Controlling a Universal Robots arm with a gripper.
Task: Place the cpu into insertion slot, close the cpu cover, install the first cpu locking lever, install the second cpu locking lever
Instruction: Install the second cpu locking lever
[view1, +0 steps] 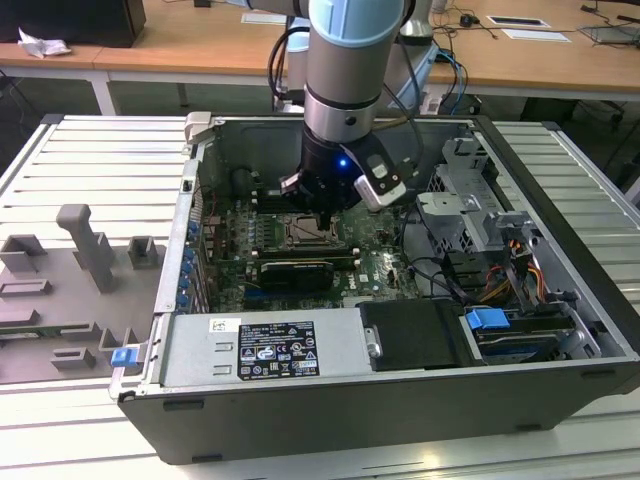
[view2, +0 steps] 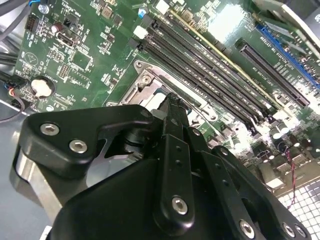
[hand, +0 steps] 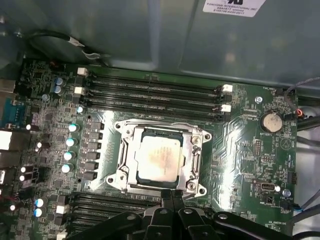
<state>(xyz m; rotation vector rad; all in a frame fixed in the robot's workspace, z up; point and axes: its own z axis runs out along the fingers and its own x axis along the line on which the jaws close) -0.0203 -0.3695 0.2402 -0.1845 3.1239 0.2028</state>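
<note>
At the exterior view's left, grey fixture blocks (view1: 85, 245) parked on the slatted table (view1: 40, 160), well apart from the work. Just beside them, an open computer case (view1: 330, 420) laid on its side, so the board faces up and can be reached from above.

Mid-frame, the arm (view1: 350, 60) reaching straight down into the case, gripper (view1: 318, 215) hanging low over the insertion slot (view1: 305, 232). In the first wrist view, gripper (hand: 172, 192) fingertips pressed together with nothing between them, poised at the edge of the insertion slot (hand: 205, 136). Probably kept narrow like that to work as a pushing tip in the tight space by the socket rather than to pick anything up.

Already seated: the cpu (hand: 159, 159), flat in the slot, dull metal top facing up. Square, so no real long axis; edges parallel to the long black memory slots (hand: 155, 87) on either side. Around it the cpu cover (hand: 129, 155), lying down as a silver frame, chip showing through the cut-out centre. Cannot tell whether the locking levers are latched.

In the second wrist view, same closed gripper (view2: 172, 100) angled over the socket's metal frame.

Further toward the exterior view's right, a metal drive cage (view1: 470, 200) and a blue tab (view1: 488, 322), out of the arm's way.
</note>
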